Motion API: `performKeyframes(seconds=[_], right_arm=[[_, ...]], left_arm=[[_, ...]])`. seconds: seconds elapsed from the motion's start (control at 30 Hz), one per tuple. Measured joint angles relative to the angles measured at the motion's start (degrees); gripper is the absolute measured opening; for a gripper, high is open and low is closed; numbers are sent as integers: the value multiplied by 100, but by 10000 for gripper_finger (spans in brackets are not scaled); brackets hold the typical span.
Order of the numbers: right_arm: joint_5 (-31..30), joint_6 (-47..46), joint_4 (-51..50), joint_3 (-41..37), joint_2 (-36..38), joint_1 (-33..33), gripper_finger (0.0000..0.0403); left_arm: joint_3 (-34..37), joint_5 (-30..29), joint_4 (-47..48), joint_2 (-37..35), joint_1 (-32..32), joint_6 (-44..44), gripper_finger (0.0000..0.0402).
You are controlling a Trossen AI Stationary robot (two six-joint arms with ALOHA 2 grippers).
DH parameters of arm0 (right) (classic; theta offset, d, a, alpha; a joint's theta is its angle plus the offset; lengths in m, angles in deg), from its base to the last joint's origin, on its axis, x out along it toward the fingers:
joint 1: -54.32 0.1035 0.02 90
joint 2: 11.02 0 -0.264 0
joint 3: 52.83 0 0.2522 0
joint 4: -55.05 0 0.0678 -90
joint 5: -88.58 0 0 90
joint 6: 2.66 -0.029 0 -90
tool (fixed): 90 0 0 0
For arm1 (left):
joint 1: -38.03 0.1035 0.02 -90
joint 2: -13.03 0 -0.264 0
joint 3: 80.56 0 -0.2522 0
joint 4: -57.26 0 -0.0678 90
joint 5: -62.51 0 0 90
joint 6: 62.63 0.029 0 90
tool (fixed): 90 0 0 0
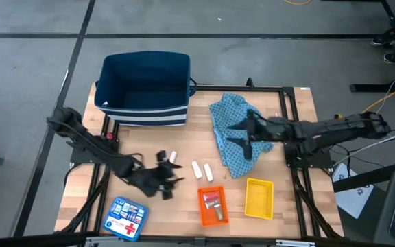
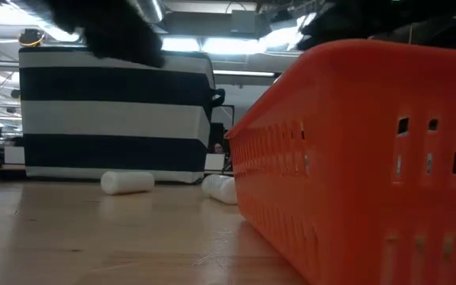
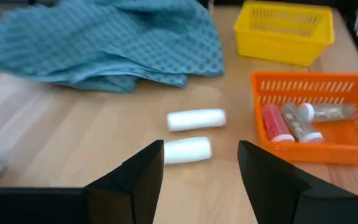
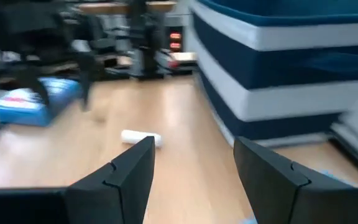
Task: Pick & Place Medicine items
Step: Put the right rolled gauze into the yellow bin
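Three white sticks lie on the bare wood of the tabletop: one close beside the left gripper, and a pair, the nearer stick and the farther stick, side by side a little to its right, between the gripper and the orange tray. The left gripper hangs well above the tabletop with its fingers spread and nothing between them; in its wrist view the nearer stick of the pair lies just ahead of the gap. Small packets, one red and the others greyish, lie inside the orange tray, which stands just in front of the pair. A yellow tray sits beside the orange one. Behind the sticks, a crumpled blue patterned cloth spreads across the right half of the tabletop, and the right gripper hovers above it, fingers apart and holding nothing. A navy-and-white striped bin stands at the far edge. A flat blue box with a red cross lies at the near left corner, well apart from the sticks.
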Motion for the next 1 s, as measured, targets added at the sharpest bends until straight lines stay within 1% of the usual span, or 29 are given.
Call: performKeyframes(seconds=[0.07,0.1,0.17,0.27,0.33,0.47,0.57,0.67,0.77,0.9,1.0], right_arm=[[743,-297,35,248,-434,-361,220],[928,-481,-14,379,-692,-517,220],[1026,-664,-250,599,-1220,-754,220],[1029,-701,-522,1006,-1955,-934,220],[1045,-704,-643,1300,-2329,-950,220],[1032,-695,-783,1789,-2875,-888,220],[862,-710,-783,2029,-3086,-816,220],[599,-939,-822,2089,-3183,-737,220],[276,-1251,-967,2092,-3192,-651,220],[-366,-1676,-1259,2092,-3208,-511,220],[-541,-2137,-1451,2092,-3208,-419,220]], left_arm=[[448,-316,-91,-463,-218,-39,200],[662,-466,-174,-662,-335,-34,200],[1069,-737,-452,-1033,-554,67,200],[1583,-1065,-1141,-1498,-849,319,200],[1861,-1237,-1415,-1726,-1030,393,200],[2196,-1850,-1626,-1970,-1417,417,200],[2297,-2170,-1608,-1987,-1630,506,200],[2368,-2257,-1643,-1994,-1813,478,200],[2385,-2219,-1539,-2002,-1949,537,200],[2385,-2136,-1504,-2077,-2076,720,200],[2385,-1892,-1507,-2220,-2091,1017,200]])
